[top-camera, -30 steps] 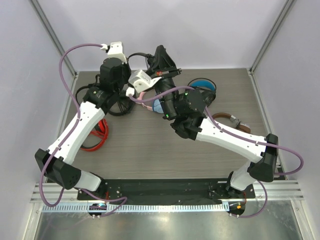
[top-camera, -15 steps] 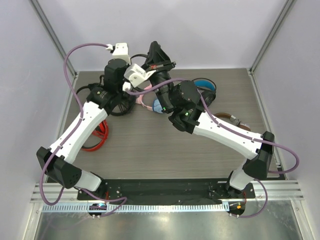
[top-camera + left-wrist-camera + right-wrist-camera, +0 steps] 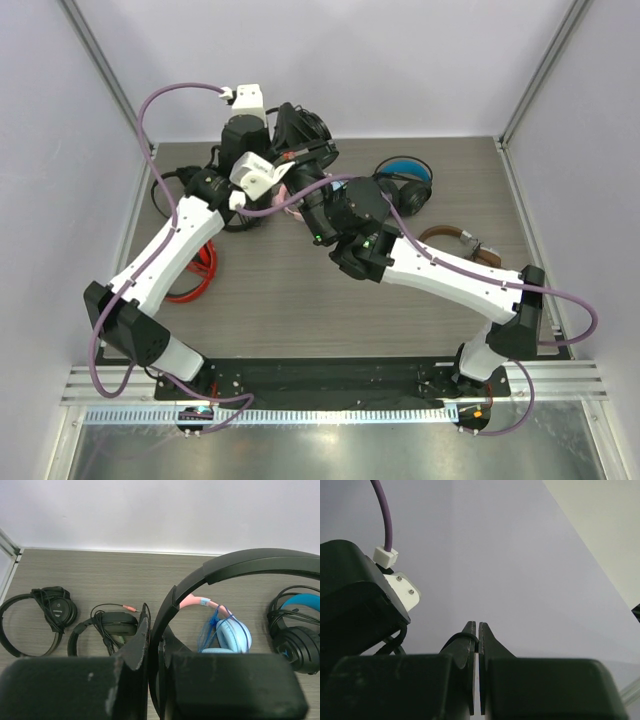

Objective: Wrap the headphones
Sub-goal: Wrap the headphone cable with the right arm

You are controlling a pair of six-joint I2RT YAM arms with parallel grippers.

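The black headphones (image 3: 308,127) hang above the back of the table, held by their headband (image 3: 240,562). My left gripper (image 3: 152,630) is shut on that headband where the arc comes down; in the top view it (image 3: 278,130) sits just left of the earcups. My right gripper (image 3: 478,630) points up toward the back wall and is shut on the thin black cable (image 3: 455,639), which loops over its left finger. The right gripper (image 3: 300,158) is well above the left one.
On the table lie a pink-and-blue pair (image 3: 227,632), a bulky black pair with blue lining (image 3: 405,180), and two small black pairs (image 3: 50,610) (image 3: 112,622) at the back left. A red pair (image 3: 195,270) lies under the left arm, a brown pair (image 3: 455,240) at right.
The right gripper has moved a little to the left; the left one has hardly moved. Both grips stayed shut.
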